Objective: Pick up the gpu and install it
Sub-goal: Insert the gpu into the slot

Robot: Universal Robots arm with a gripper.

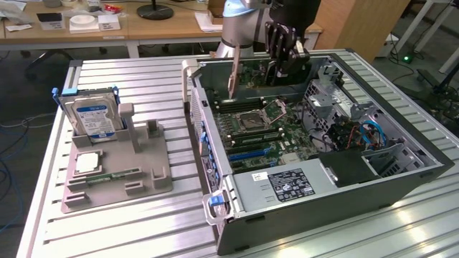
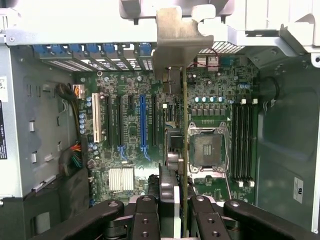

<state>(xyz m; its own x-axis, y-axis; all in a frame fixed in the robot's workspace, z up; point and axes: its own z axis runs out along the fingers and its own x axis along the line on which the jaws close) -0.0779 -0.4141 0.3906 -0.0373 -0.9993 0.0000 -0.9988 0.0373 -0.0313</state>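
Observation:
The gpu (image 1: pixel 252 74) hangs on edge over the far end of the open computer case (image 1: pixel 401 177), above the motherboard (image 1: pixel 251 134). Its silver bracket (image 1: pixel 235 79) points toward the exterior view's left. My gripper (image 1: pixel 285 60) is shut on the gpu from above. In the wrist view the gpu (image 2: pixel 184 145) appears edge-on between my black fingers (image 2: pixel 145 220), with its bracket (image 2: pixel 176 42) at the far end by the case's rear slot openings. Beneath it lie the expansion slots, among them a blue slot (image 2: pixel 143 122).
A grey holder (image 1: pixel 136 177) at the exterior view's left carries a silver hard drive with a blue label (image 1: pixel 92 115), a processor chip (image 1: pixel 86 161) and a memory stick (image 1: pixel 115 176). Inside the case are the power supply (image 1: pixel 283 185), the processor socket (image 2: pixel 206 150) and cables (image 1: pixel 366 134).

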